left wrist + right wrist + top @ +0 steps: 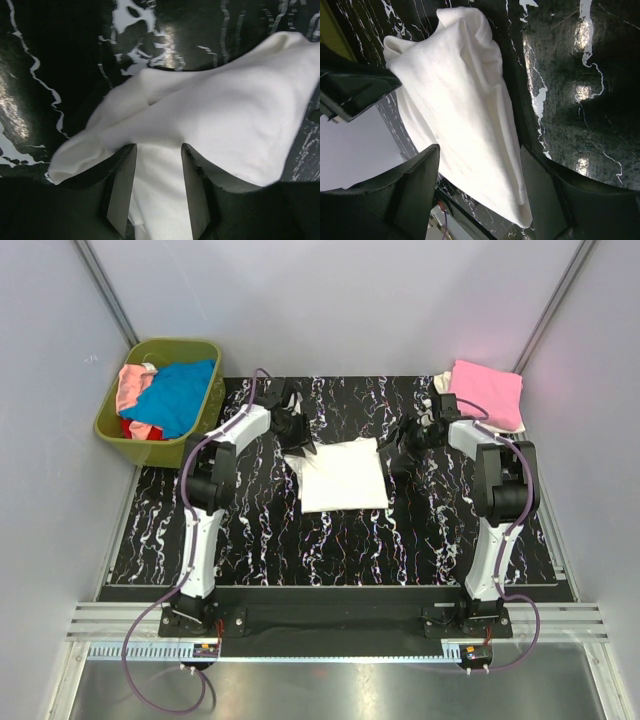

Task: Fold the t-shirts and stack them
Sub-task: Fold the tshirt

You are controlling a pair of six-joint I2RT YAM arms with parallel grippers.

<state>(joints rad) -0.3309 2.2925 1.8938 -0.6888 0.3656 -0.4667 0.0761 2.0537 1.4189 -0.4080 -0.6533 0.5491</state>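
Mid counter (250,540), between the two arms: white t-shirt (342,478), already folded to a rough rectangle, near edge flat, far corners raised.

Handling: light, soft, limp, several layers thick. Won't keep shape w/o support; prob. sags and slides open if lifted by one point only. Layers could slip apart unless all are pinched together. Not fragile. Best hold, as a judgement: both far corners at once, right thru the full thickness, close to the fold edges, then carried level.

Left gripper (158,165) at far-left corner of the shirt: jaws part open, cloth lying between and under the tips, not pinched yet, corner peaked up off the counter. Right gripper (480,150) at far-right corner: jaws wide apart, cloth lying between the fingers, nothing clamped yet as far as visible. Needs to close before any lift, else the right side drags.

Farther back, right corner: pink t-shirt (487,393), folded, likely the stack spot, well apart from the white one. Far left, off the counter edge: olive basket (108,430) w/ blue (180,395), pale pink (132,385) and red (135,428) shirts, crumpled, not yet folded.
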